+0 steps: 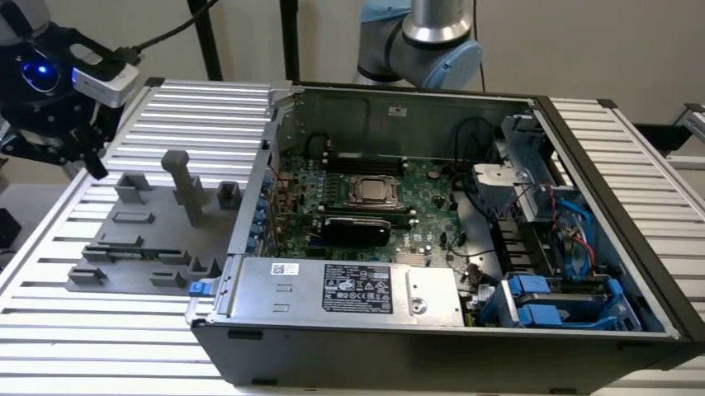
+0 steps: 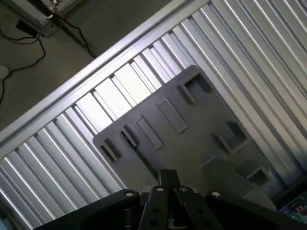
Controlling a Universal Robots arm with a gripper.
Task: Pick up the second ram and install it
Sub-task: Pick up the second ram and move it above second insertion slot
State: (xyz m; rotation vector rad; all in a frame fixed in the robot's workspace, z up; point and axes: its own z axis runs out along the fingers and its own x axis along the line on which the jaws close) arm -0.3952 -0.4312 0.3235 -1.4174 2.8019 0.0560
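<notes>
Our hand (image 1: 82,157) hangs at the worktop's (image 1: 66,330) edge near the grey fixture (image 1: 144,239); it is closed and holds nothing; descending off-line could hit the post (image 1: 182,186).

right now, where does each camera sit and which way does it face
exterior view: off the arm and raised, looking down on the open case, the tray on the exterior view's left and the table; the arm and gripper show.
wrist view: on the wrist, above the tray, looking down at it and the table; the gripper shows.
shared: tray, table, gripper.
</notes>
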